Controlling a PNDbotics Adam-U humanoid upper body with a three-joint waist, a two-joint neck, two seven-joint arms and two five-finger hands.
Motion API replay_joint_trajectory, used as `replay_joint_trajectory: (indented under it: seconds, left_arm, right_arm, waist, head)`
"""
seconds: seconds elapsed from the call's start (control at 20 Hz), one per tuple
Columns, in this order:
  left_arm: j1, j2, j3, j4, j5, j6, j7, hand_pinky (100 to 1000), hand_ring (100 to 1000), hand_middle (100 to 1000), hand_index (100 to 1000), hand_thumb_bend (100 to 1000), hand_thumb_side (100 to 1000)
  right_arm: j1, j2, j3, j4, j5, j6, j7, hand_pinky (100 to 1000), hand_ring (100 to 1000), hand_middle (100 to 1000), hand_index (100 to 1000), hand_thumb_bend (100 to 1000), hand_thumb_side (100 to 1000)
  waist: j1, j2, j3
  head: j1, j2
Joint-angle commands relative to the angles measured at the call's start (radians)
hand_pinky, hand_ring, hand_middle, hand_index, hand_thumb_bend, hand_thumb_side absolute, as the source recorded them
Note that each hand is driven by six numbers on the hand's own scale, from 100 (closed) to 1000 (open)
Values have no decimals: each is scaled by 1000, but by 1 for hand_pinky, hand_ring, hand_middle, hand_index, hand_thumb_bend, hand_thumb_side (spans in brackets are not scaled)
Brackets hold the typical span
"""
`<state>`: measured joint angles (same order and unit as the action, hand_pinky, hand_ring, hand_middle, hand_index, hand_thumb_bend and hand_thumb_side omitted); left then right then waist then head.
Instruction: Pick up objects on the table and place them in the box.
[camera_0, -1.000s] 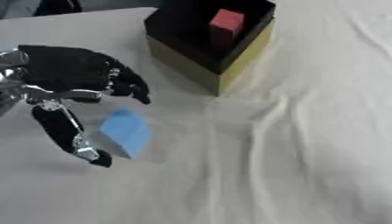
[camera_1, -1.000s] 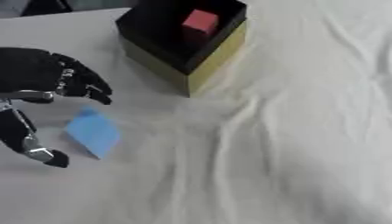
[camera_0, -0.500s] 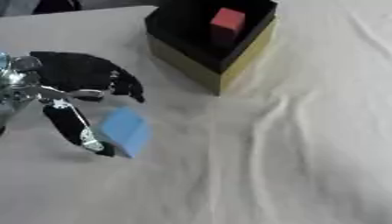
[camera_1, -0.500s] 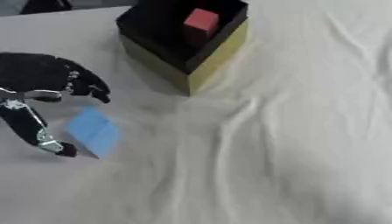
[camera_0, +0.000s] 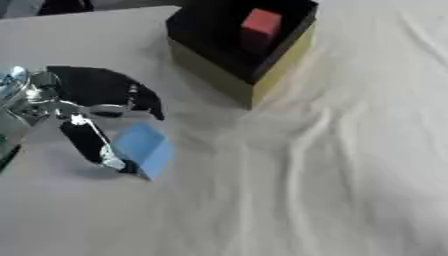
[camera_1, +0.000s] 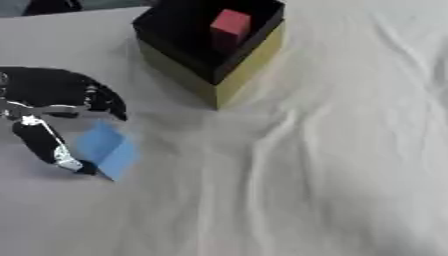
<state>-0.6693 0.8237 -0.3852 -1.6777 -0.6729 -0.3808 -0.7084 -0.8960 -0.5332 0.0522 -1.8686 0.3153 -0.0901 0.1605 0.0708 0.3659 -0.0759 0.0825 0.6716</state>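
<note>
1. The table is covered with a pale, wrinkled cloth, with folds running from the middle toward the lower right.
2. The box stands at the top centre, black inside with yellow outer walls, one corner turned toward the camera.
3. The left hand comes in from the left edge, black with silver joints. Its fingers arch over the top of a blue block, and its thumb reaches down along the block's left side, the tip at the block's lower edge. The hand is set wide around the block; I cannot tell whether the fingers actually touch it.
4. The blue block lies on the cloth left of centre, tilted, well apart from the box.
5. A red block sits inside the box, toward its right side.
</note>
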Motion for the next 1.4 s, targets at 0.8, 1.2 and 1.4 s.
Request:
replay_joint_trajectory:
  seconds: [0.8,1.2,1.4]
  left_arm:
    - [-8,33,59,-63,52,35,168,628,572,477,522,100,318]
    - [-100,39,131,-127,161,120,165,605,549,475,517,100,346]
    - [-241,-38,163,-38,182,170,189,563,496,463,498,100,380]
  right_arm:
    - [-19,16,-22,9,15,8,6,805,715,584,830,100,794]
    - [-20,16,-23,12,17,5,10,805,717,585,830,100,792]
    - [-29,24,-17,13,15,2,16,805,718,586,831,100,792]
  waist:
    - [-5,-22,1]
    - [2,-26,3]
    - [1,-27,-2]
  head:
    - [-6,-13]
    - [-13,-12]
    - [-8,-17]
